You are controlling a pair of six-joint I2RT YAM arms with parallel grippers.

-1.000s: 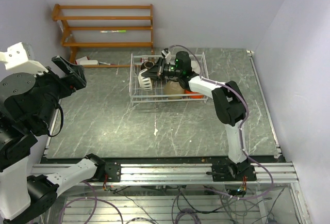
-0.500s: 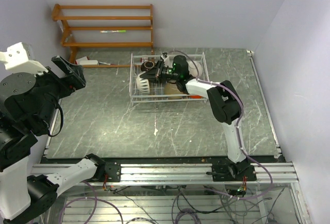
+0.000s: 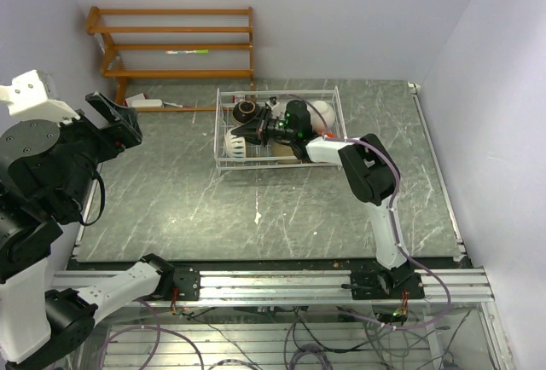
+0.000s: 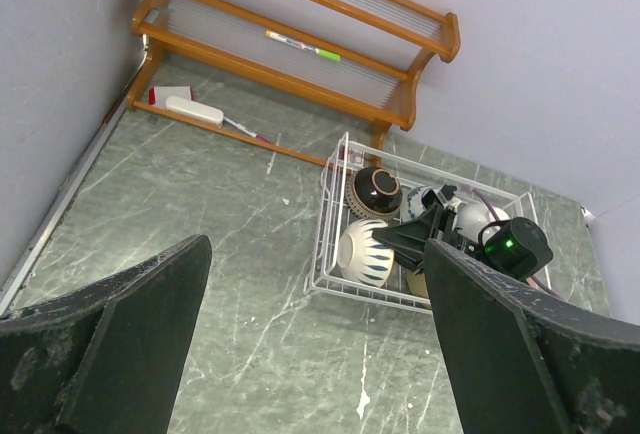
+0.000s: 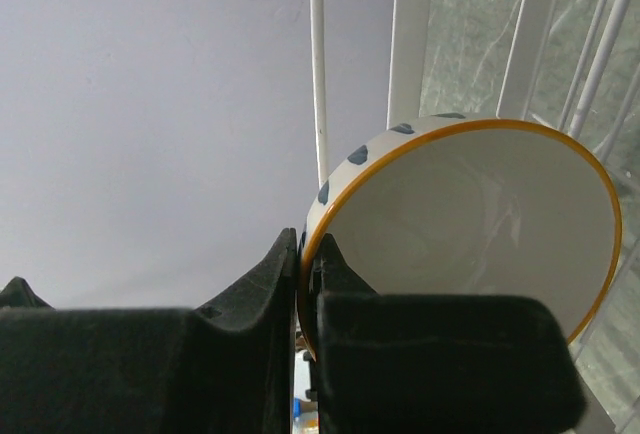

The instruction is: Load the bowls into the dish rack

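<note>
The overhead camera sits above and behind my bases, looking down and forward across the whole table [image 3: 171, 191] to the back wall, far enough off to take in both my arms. My left wrist camera hangs high at the left, looking down between my two spread fingers [image 4: 110, 344] from well off at the dish rack [image 4: 350, 296] and the wooden shelf [image 4: 290, 79]. My right wrist camera is close up inside the rack, its view filled by the blue-and-white bowl [image 5: 470, 224] pinched at the rim in my right gripper [image 5: 305, 264]. Overhead and left wrist views share the rack, shelf and that gripper
</note>
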